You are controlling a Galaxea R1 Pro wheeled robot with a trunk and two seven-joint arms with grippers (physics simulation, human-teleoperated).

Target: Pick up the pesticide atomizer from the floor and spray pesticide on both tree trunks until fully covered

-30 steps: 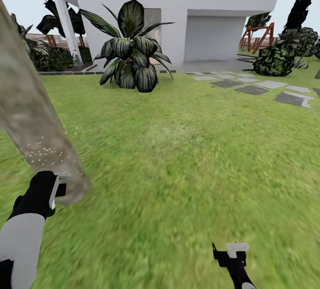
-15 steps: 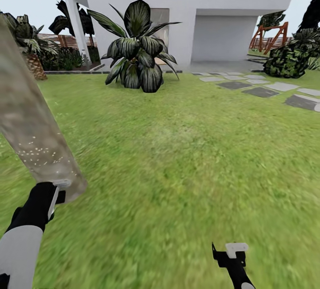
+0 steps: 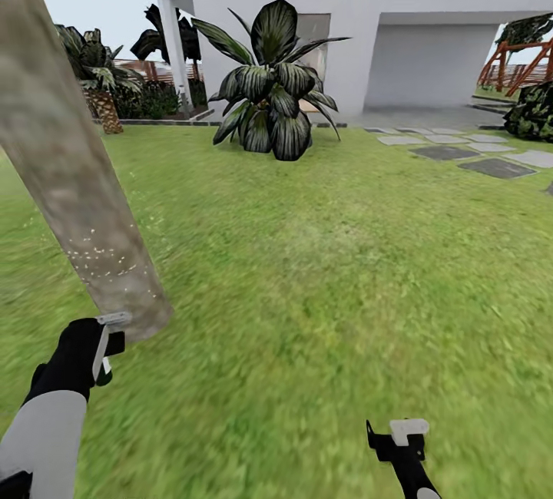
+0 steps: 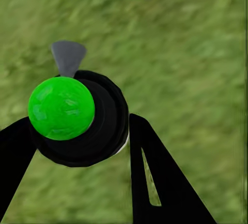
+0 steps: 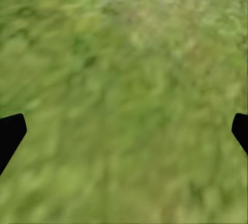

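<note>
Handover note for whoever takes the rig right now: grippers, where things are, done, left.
Left gripper: shut on the pesticide atomizer, a dark bottle with a green ball on it, held close by the foot of the tree trunk.
Right gripper: open, nothing between its fingers, hanging low over the grass.
Done: atomizer is picked up; pesticide shows as white specks in a low band on this trunk.
Left: the trunk above that band looks bare, so keep spraying upward. The second tree cannot be made out from here; it needs finding and spraying too.
</note>
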